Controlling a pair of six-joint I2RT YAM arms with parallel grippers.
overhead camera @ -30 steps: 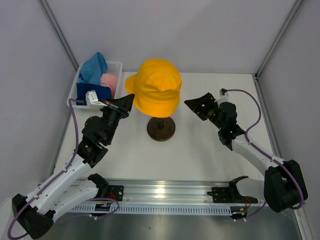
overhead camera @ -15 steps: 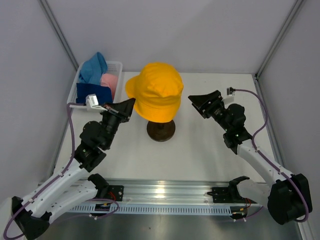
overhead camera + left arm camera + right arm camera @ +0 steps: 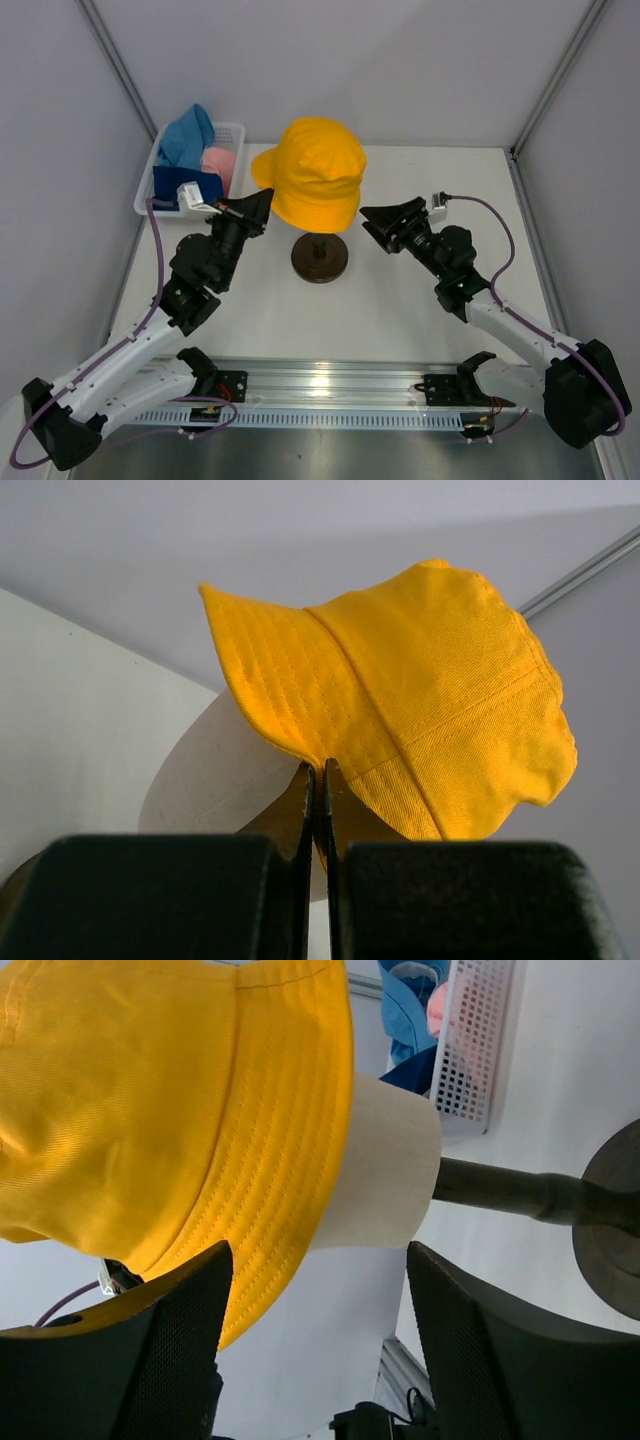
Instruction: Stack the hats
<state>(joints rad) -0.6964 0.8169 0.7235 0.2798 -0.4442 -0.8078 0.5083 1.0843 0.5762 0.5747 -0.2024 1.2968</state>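
The yellow hat [image 3: 312,175] sits on the cream mannequin head [image 3: 220,770], over the stand's dark round base [image 3: 320,257]. My left gripper [image 3: 262,200] is at the hat's left side. Its jaws are shut on the edge of the brim [image 3: 319,768]. My right gripper [image 3: 378,222] hovers open just right of the hat, with the yellow brim [image 3: 270,1190] and the head's lower edge [image 3: 385,1175] ahead of its fingers, touching nothing. The light blue hat [image 3: 187,135], pink hat [image 3: 218,160] and navy hat [image 3: 175,183] lie in the basket.
The white perforated basket [image 3: 235,130] stands at the back left against the wall. The stand's dark pole [image 3: 510,1190] runs from the head to the base. A metal rail [image 3: 330,385] runs along the near edge between the arm bases.
My right gripper has swung left and up, closer to the hat's right side. The hat and its stand have barely moved. The left gripper has stayed shut at the brim.
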